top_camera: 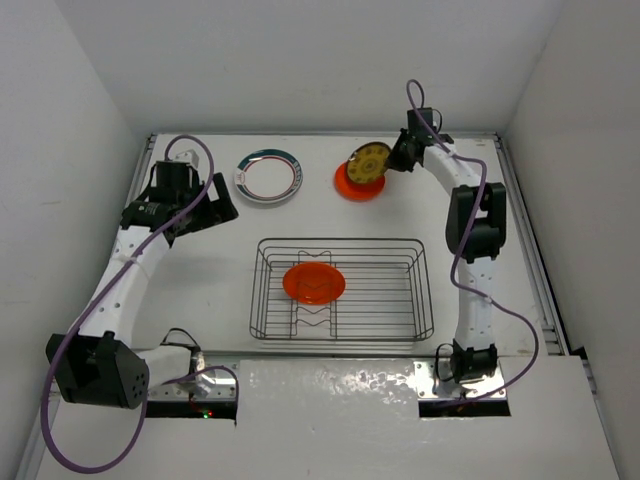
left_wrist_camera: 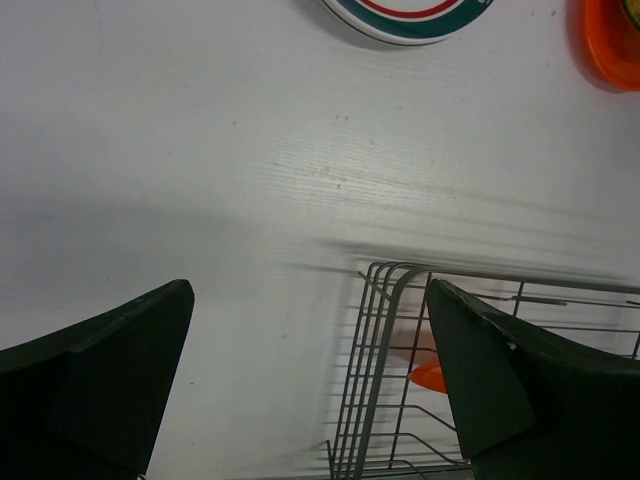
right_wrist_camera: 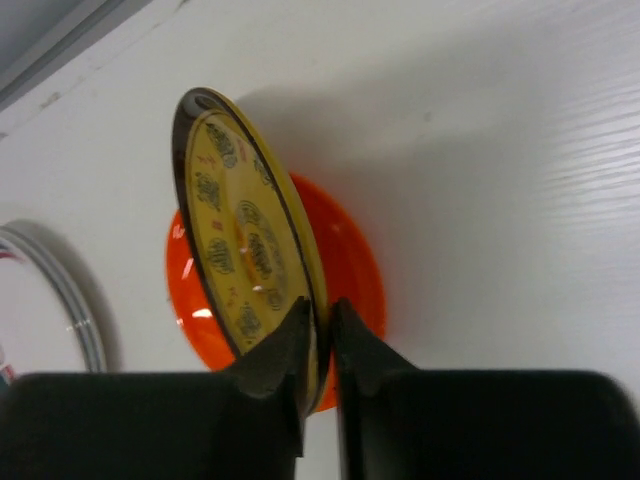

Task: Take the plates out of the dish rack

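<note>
The dark wire dish rack (top_camera: 400,262) sits mid-table with one orange plate (top_camera: 314,283) in it. My right gripper (top_camera: 398,158) is shut on the rim of a yellow plate with dark printed marks (top_camera: 368,162), held on edge over an orange plate (top_camera: 352,184) lying on the table; the right wrist view shows the yellow plate (right_wrist_camera: 245,240) pinched between the fingers above that orange plate (right_wrist_camera: 350,260). A white plate with a teal ring (top_camera: 268,176) lies at the back left. My left gripper (top_camera: 222,212) is open and empty, left of the rack's corner (left_wrist_camera: 385,330).
White walls close the table at the back and both sides. A metal rail (top_camera: 530,260) runs along the right edge. Cables hang from both arms. Bare table lies between the rack and the plates at the back.
</note>
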Robot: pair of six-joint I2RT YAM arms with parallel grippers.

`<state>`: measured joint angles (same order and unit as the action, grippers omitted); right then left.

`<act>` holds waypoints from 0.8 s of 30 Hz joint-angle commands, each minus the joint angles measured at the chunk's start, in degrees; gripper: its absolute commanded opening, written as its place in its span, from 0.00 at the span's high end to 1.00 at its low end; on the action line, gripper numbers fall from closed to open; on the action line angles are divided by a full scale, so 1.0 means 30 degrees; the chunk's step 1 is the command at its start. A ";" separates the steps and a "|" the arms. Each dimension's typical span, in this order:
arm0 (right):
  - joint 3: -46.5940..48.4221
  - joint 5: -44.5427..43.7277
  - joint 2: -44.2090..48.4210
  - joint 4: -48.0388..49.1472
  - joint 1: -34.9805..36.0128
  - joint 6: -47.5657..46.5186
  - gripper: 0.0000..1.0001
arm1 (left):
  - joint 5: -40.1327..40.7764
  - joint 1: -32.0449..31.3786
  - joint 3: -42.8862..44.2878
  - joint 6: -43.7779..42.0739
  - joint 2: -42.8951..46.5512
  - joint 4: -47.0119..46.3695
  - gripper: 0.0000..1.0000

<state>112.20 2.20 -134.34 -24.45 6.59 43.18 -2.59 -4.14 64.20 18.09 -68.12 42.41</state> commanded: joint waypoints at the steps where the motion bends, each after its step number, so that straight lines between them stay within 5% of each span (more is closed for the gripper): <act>1: 0.0011 0.1638 0.1071 0.1323 0.0293 0.0374 0.83 | 0.0424 0.0179 0.0513 -0.0696 0.0265 0.0159 0.00; 2: 0.0098 0.2076 0.1128 0.1207 0.0439 0.0199 0.64 | 0.0424 0.0208 0.0396 -0.0726 0.0264 0.0130 0.00; 5: 0.0535 0.2723 0.1828 0.0506 0.0848 -0.1030 0.45 | 0.0424 0.0238 0.0308 -0.0784 0.0090 0.0100 0.00; 8: 0.2463 0.0921 0.2677 -0.3529 0.1375 -0.4244 0.01 | 0.0424 0.0267 0.0074 -0.0785 -0.0057 -0.0104 0.00; 10: 0.2735 -0.0345 0.3468 -0.6287 0.1581 -0.5450 0.01 | 0.0366 0.0238 -0.0015 -0.0727 -0.0145 -0.0338 0.00; 13: -0.1839 -0.1788 0.7241 -0.5071 0.3915 -0.9868 0.01 | 0.0219 0.0267 -0.0278 -0.0551 -0.0350 -0.0660 0.00; 15: -0.4777 0.2590 1.0813 -0.2670 0.5034 -1.4086 0.01 | -0.0014 0.0296 -0.0337 -0.0434 -0.0438 -0.0895 0.00; 18: -1.1186 0.5236 1.5153 -0.1083 0.8163 -1.9241 0.01 | -0.0279 0.0326 -0.0308 -0.0316 -0.0614 -0.1188 0.00; 24: -1.3758 0.6477 1.7361 -0.2100 1.1336 -2.1334 0.08 | -0.0659 0.0326 -0.0483 -0.0374 -0.0819 -0.1423 0.00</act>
<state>73.28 19.51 -79.75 -29.34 40.42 -12.25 -3.42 -3.66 63.44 16.97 -70.50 40.62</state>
